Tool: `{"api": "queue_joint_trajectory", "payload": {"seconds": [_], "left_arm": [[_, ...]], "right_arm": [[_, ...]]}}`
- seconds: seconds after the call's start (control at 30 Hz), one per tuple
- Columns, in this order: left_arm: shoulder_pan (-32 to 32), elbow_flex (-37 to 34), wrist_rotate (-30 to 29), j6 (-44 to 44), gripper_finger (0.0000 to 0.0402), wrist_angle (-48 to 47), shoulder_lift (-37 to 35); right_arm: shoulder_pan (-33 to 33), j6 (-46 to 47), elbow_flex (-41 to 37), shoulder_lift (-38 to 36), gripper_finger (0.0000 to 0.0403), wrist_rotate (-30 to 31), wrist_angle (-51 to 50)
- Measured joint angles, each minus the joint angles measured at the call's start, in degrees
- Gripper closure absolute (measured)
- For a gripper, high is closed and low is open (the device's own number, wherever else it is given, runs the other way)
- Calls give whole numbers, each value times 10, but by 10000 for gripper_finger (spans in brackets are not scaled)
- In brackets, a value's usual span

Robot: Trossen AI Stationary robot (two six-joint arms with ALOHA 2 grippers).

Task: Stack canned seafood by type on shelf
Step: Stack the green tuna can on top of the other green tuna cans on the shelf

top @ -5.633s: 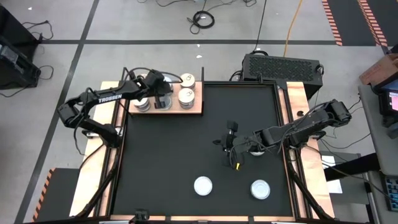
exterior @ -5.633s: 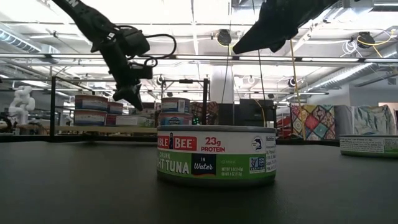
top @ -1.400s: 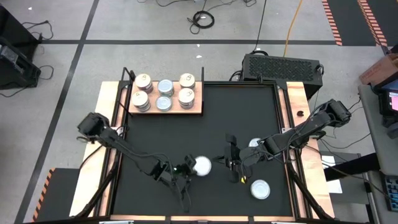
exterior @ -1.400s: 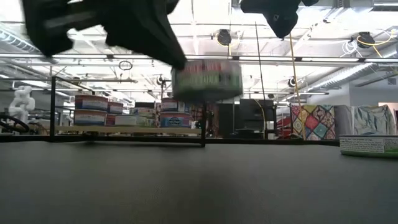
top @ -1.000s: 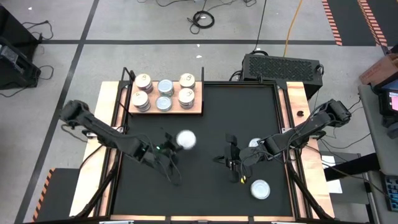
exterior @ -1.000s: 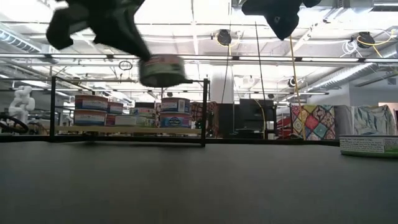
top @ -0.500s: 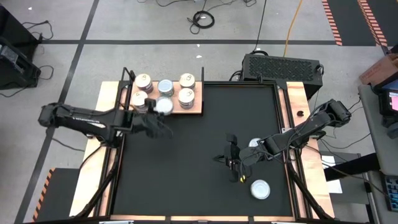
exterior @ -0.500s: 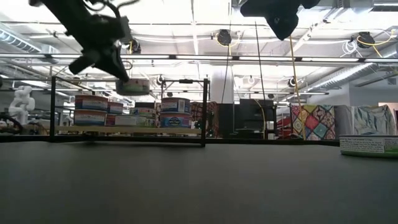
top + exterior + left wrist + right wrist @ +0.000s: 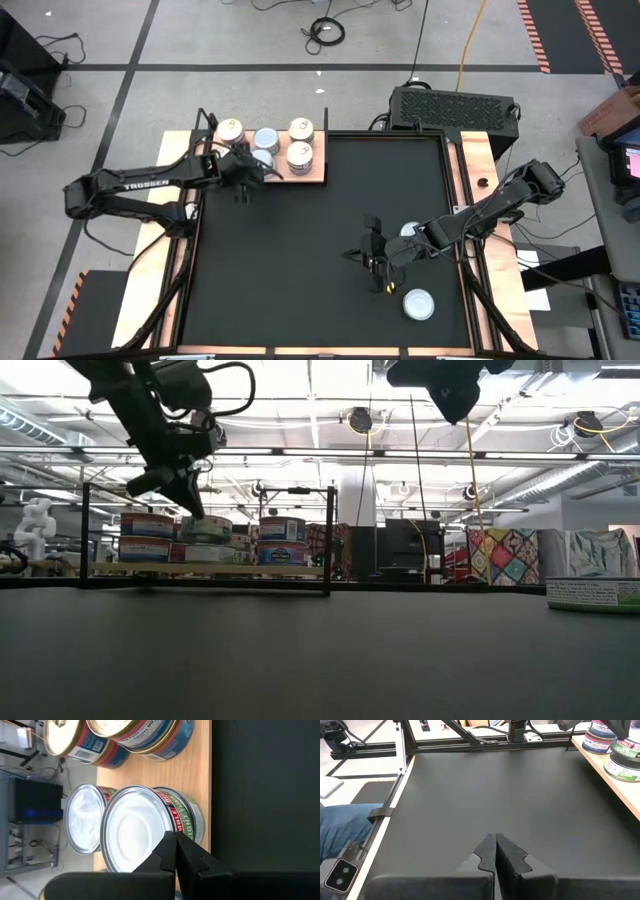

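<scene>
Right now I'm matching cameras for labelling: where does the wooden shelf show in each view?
High view: wooden shelf, upper left, at the mat's corner.
Low view: thin board far back, left of centre.
Left wrist view: bare wood under the tins.
Right wrist view: strip at the right edge.
Shared landmark: the black mat bordering it.
</scene>
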Motion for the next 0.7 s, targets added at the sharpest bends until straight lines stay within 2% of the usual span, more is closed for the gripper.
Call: {"api": "queue_joint_trajectory", "payload": {"seconds": [0.57, 0.7], "left_arm": [[14, 0, 12, 15, 401, 41, 47], [15, 0, -1, 16, 386, 32, 47]], "right_arm": [[0, 1, 0, 0, 403, 0, 0], [0, 1, 0, 0, 403, 0, 0]]}}
